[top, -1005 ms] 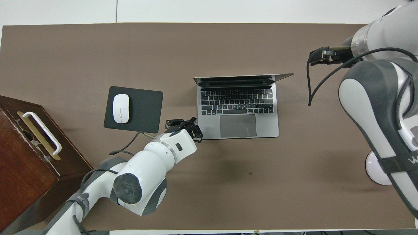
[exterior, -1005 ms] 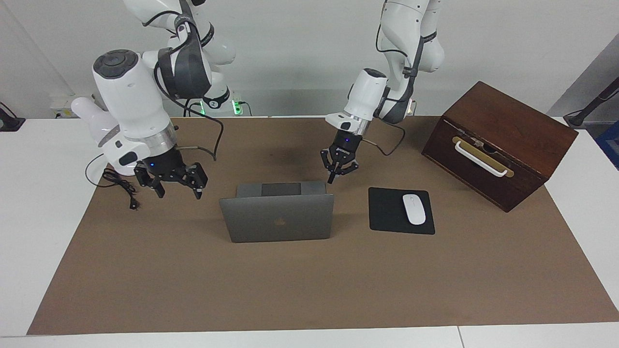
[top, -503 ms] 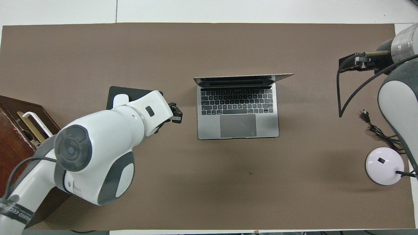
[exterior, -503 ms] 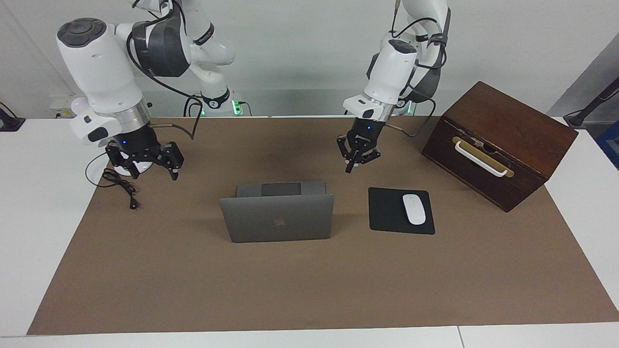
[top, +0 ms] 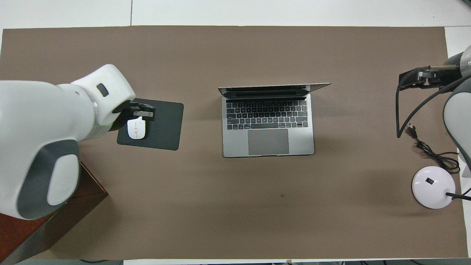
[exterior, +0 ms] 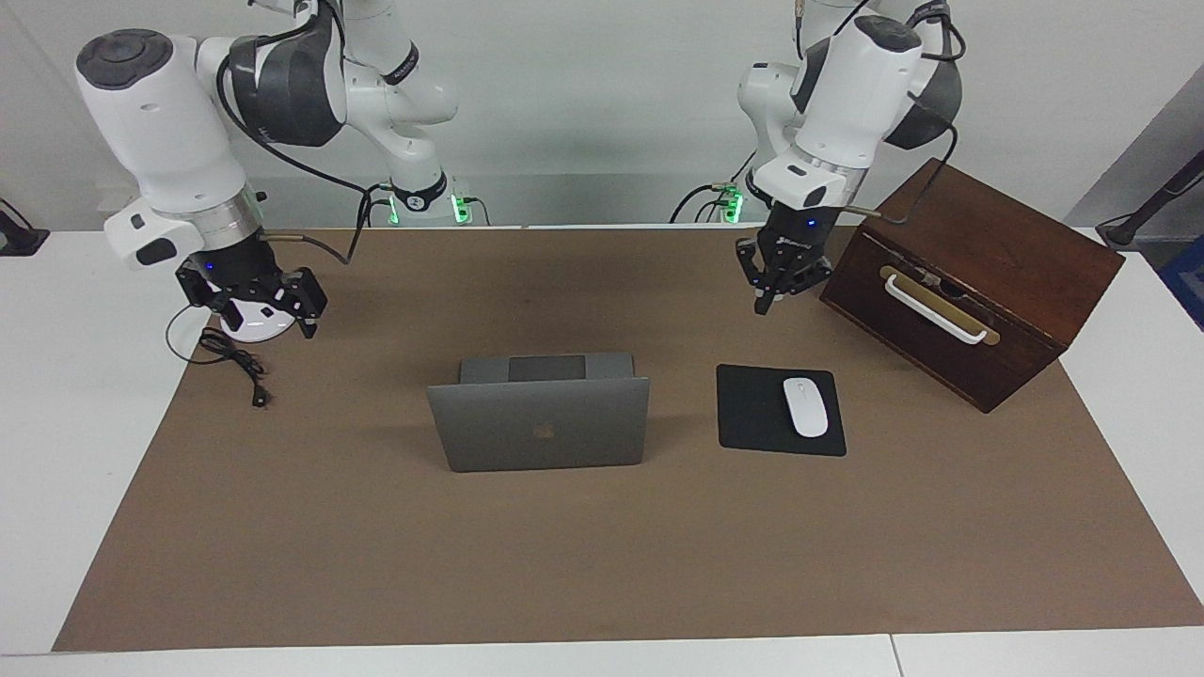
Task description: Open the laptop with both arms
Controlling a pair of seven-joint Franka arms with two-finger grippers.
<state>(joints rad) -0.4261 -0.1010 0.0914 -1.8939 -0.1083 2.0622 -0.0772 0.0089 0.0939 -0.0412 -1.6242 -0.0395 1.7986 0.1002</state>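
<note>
laptop point(exterior: 539, 423): open, stiff, hinged, fragile; hold lid edge | left gripper point(exterior: 762, 303): closed, empty | right gripper point(exterior: 266, 318): spread, empty

The laptop point(exterior: 541, 420) point(top: 268, 120) stood open near the middle of the desk point(exterior: 602, 564), on the brown mat. Thin silver-grey body, rounded corners. The lid stood roughly upright, its back with the dark apple logo turned away from the robots. The base lay flat, with black keyboard and grey trackpad exposed toward the robots. Nothing was touching it; both arms were raised well clear at either end.
</note>
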